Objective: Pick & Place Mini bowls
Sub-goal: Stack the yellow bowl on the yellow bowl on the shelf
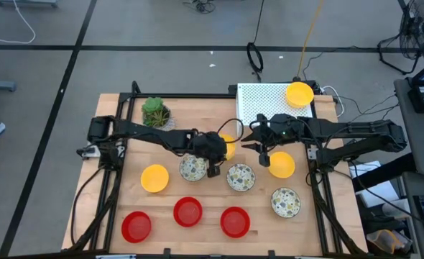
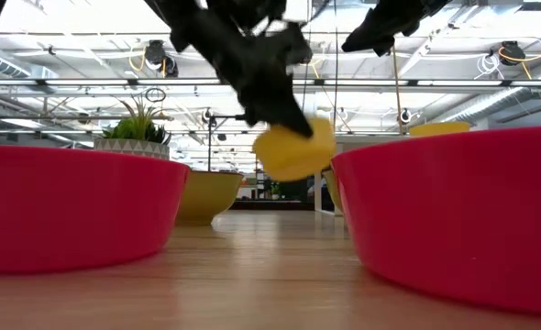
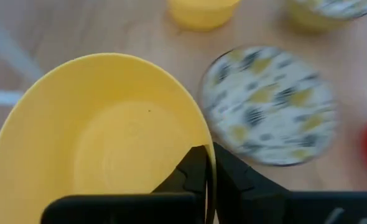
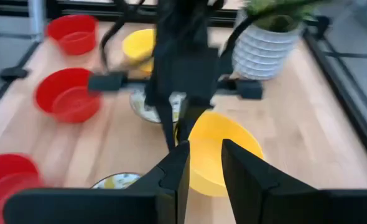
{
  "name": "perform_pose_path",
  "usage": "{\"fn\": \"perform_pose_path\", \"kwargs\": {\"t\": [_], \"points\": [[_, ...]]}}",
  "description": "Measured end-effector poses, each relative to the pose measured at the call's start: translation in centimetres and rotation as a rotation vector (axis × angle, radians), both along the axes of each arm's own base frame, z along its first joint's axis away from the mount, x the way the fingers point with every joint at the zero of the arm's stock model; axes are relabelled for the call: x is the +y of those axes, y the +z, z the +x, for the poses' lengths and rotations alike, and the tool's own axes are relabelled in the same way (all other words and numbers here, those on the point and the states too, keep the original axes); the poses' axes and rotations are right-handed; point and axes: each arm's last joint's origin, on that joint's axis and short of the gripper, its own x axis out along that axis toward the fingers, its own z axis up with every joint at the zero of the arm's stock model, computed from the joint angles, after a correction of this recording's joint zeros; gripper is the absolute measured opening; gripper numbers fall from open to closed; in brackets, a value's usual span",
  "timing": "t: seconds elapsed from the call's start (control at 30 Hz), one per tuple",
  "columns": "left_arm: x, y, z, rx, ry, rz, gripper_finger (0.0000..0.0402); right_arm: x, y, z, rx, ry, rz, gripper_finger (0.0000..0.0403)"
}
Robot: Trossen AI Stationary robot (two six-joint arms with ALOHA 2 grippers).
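Bowl (image 3: pixel 102 137) pinched by left gripper (image 3: pixel 209 180) | low view: airborne

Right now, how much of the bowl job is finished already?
Done: one yellow bowl sits on the white perforated board. In hand: the left gripper is shut on a yellow bowl's rim, lifted. The right gripper waits nearby. Left: the red, speckled and other yellow bowls on the table.

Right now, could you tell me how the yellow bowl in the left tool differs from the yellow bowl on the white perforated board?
The plain yellow mini bowl in the left tool is pinched by its rim in the shut left tool, lifted and tilted; the plain yellow mini bowl on the white perforated board rests upright, untouched. Both are small, round, and plain yellow.
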Motion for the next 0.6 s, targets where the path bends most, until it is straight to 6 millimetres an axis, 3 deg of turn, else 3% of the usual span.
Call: {"fn": "perform_pose_path", "kwargs": {"t": [0.3, 0.47, 0.6], "points": [[-1.6, 3.5, -1.1, -0.117, -0.254, -0.091, 0.0011, 1.9, -0.1, 0.1, -0.005, 0.283, 0.063, 0.0127], [-2.5, 4.1, -0.9, -0.203, -0.425, -0.153, 0.0007, 3.7, -0.7, 1.8, -0.059, 0.408, -0.025, 0.0152], [-3.1, 4.3, -0.9, -0.226, -0.460, -0.165, 0.0013, 4.6, -1.8, 3.2, -0.057, 0.449, -0.042, 0.0161]]}}
